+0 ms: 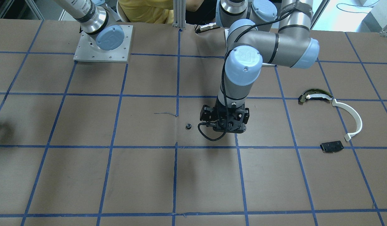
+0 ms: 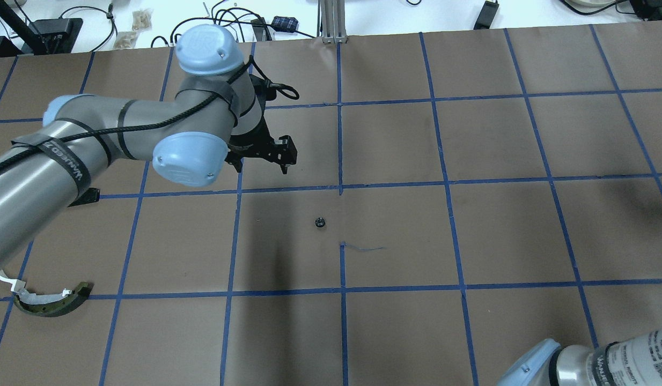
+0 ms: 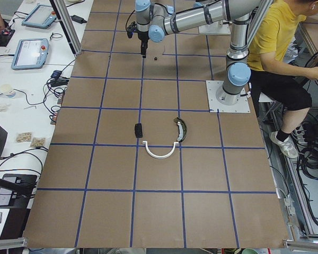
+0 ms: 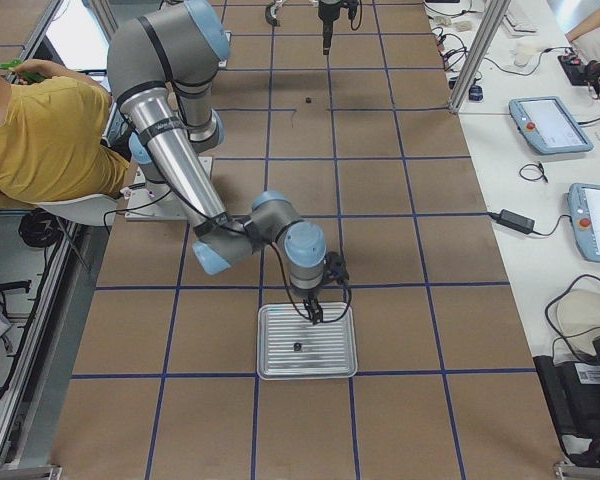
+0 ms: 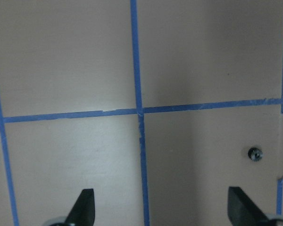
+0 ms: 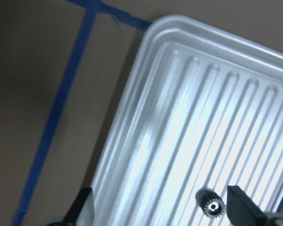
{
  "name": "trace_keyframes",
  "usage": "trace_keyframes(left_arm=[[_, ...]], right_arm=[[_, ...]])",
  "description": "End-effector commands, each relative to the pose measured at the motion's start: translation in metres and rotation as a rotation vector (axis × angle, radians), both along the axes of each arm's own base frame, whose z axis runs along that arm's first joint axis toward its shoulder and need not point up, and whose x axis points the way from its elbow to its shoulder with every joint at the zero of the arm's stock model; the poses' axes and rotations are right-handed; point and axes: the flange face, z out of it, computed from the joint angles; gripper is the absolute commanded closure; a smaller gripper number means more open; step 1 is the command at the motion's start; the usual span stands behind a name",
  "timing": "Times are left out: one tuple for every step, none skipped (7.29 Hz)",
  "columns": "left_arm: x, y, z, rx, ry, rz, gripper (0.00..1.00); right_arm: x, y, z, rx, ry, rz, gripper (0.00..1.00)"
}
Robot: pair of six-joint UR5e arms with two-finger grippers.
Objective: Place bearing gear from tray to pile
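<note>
A small dark bearing gear (image 6: 212, 206) lies on the ribbed silver tray (image 6: 179, 108), also seen in the exterior right view (image 4: 297, 346). My right gripper (image 6: 162, 209) hovers open over the tray, the gear close to one fingertip (image 6: 240, 205). A second small gear (image 1: 188, 126) lies on the brown table centre (image 5: 254, 153). My left gripper (image 5: 161, 209) is open and empty above the table beside it. The pile is a white arc strip (image 1: 353, 116), a dark curved piece (image 1: 315, 95) and a black plate (image 1: 331, 146).
The table is brown paper with blue tape grid lines (image 1: 177, 94). The right arm's base plate (image 1: 102, 44) is at the robot's side. A person in yellow (image 4: 40, 130) sits behind the robot. Tablets and cables lie on side benches (image 3: 32, 53).
</note>
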Motion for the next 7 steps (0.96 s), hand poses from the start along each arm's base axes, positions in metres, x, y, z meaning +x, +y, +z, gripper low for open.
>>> trace_keyframes(left_arm=[[-0.043, 0.003, -0.056, 0.045, 0.041, 0.032, 0.00], [-0.055, 0.006, -0.073, 0.073, 0.034, 0.029, 0.00], [-0.065, 0.012, -0.086, 0.097, 0.026, 0.041, 0.00], [-0.082, 0.022, -0.092, 0.104, 0.011, 0.028, 0.00], [-0.090, 0.027, -0.093, 0.105, 0.004, 0.013, 0.00], [-0.090, 0.028, -0.096, 0.112, 0.001, 0.008, 0.00], [-0.090, 0.028, -0.100, 0.119, -0.002, 0.008, 0.14]], right_arm=[[-0.038, 0.014, -0.022, 0.000, 0.000, 0.034, 0.00], [-0.037, 0.014, -0.027, 0.004, -0.007, 0.035, 0.00], [-0.037, 0.014, -0.027, 0.005, -0.010, 0.034, 0.00], [-0.037, 0.015, -0.029, 0.008, -0.012, 0.035, 0.04], [-0.037, 0.014, -0.038, 0.014, -0.022, 0.033, 0.04], [-0.040, 0.013, -0.044, 0.017, -0.028, 0.033, 0.06], [-0.041, 0.013, -0.043, 0.017, -0.024, 0.032, 0.13]])
